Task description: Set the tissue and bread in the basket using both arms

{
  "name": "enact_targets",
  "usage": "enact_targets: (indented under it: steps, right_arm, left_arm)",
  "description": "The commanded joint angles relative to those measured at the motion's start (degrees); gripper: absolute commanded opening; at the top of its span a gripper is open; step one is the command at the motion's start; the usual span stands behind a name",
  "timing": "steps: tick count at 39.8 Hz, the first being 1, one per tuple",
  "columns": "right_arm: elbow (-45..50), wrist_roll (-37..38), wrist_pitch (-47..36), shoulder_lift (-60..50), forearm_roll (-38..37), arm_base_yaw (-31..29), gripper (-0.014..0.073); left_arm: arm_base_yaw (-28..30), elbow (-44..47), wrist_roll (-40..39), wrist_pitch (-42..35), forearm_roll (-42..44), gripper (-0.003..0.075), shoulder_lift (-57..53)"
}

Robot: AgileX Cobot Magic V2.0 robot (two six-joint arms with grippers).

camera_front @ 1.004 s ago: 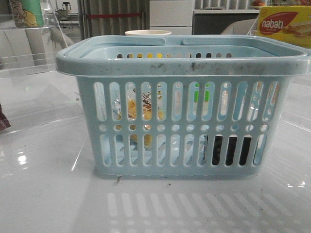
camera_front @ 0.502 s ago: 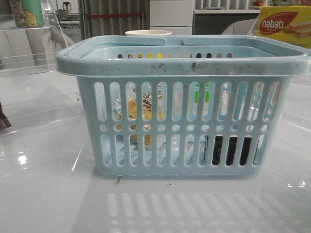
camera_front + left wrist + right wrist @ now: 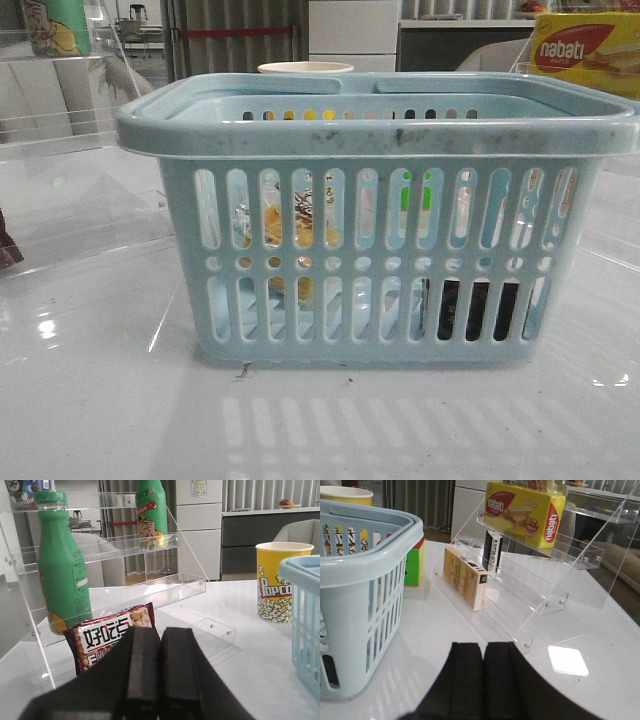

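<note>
Pale blue slotted basket (image 3: pixel 380 130) upright on table; bread (image 3: pixel 300 225) inside left, black tissue (image 3: pixel 475 310) inside lower right.

Left gripper (image 3: pixel 160 670) closed, fingers pressed together, empty. Snack bag (image 3: pixel 107 636) just beyond fingertips, on acrylic shelf rack (image 3: pixel 165 587). Green bottle (image 3: pixel 62 565) upright on rack. Popcorn cup (image 3: pixel 279 580) beside basket (image 3: pixel 302 625).
</note>
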Motion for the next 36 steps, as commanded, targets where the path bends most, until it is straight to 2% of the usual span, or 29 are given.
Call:
enact_targets:
  steps: [1,22,32,36]
  right_arm:
    - [0.4,-0.7,-7.1,-1.8,-0.2,-0.3,0.0054]
    - [0.5,-0.4,-8.2,-1.6,-0.2,-0.2,0.0054]
    - [0.5,6.8,-9.6,-1.6,-4.0,-0.2,0.0054]
    - [0.5,7.3,-9.6,-1.6,-4.0,-0.2,0.0054]
  left_arm:
    - [-0.5,0.1,-0.2,-5.0,-0.6,0.009,-1.0]
    - [-0.5,0.1,-0.2,-5.0,-0.6,0.009,-1.0]
    - [-0.5,0.1,-0.2,-5.0,-0.6,0.009,-1.0]
    - [-0.5,0.1,-0.2,-5.0,-0.6,0.009,-1.0]
